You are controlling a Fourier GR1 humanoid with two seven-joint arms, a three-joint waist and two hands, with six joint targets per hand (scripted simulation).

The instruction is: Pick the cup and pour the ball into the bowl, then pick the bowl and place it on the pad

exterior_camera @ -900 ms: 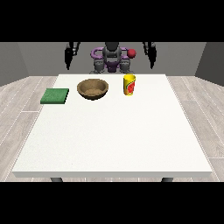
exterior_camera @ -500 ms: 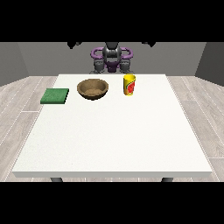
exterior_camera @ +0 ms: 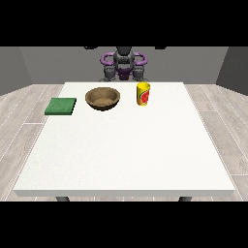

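Note:
A yellow cup (exterior_camera: 143, 93) with a red label stands upright on the far part of the white table (exterior_camera: 126, 155). No ball shows; the cup's inside is hidden. Left of the cup sits a brown wooden bowl (exterior_camera: 102, 98), upright and apart from it. A flat green pad (exterior_camera: 61, 106) lies at the table's far left edge. Both arms are raised high behind the table. Only a dark bit of the hand at the view's left (exterior_camera: 89, 47) and of the hand at the view's right (exterior_camera: 160, 47) shows at the scene's top edge, far above the cup and bowl.
The robot's torso (exterior_camera: 124, 65) stands behind the far edge of the table. Grey floor boards surround the table on both sides.
Both arms have swung upward and slightly inward. The hands rose from shoulder height to the scene's top edge. Cup, bowl and pad have not moved.

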